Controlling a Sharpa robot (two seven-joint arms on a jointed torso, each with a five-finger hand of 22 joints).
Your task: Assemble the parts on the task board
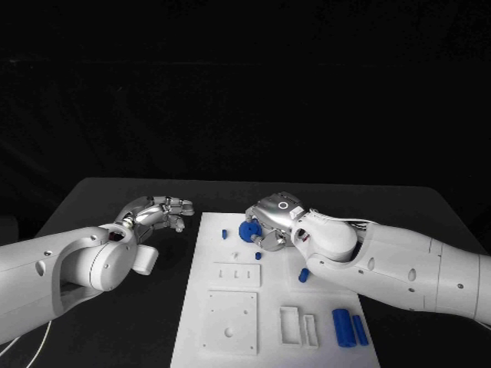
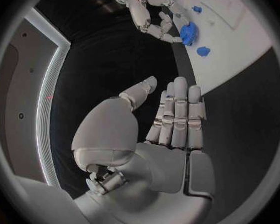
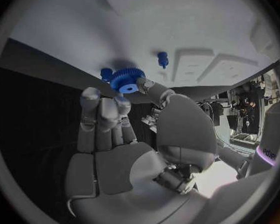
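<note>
The robot's right hand (image 1: 277,222) is reaching over the far end of the white task board (image 1: 229,307), pinching a blue gear (image 1: 249,231) between its thumb and fingertips. In the right wrist view the toothed wheel (image 3: 127,79), with a pale blue hub at its centre, is sitting at the fingertips just above the board's surface, close to the board's edge; whether it is touching the board cannot be told. A small blue peg (image 3: 163,59) is standing upright on the board near the gear, and another small blue piece (image 3: 105,73) is showing just beside the gear, partly hidden by it.

The left hand (image 1: 157,212) is hovering over the black table (image 1: 113,192) just beside the board's left edge, holding nothing. In the left wrist view its fingers (image 2: 179,114) are lying straight and close side by side, with the thumb set apart from them.

Nearer the robot, two blue cylinders (image 1: 348,327) are lying side by side at the board's near right corner, and another blue piece (image 1: 304,274) is lying partly under the right forearm. Raised white blocks (image 1: 237,274) and a slotted fixture (image 1: 298,325) are occupying the board's middle and near end, beside a square white plate (image 1: 232,322).
</note>
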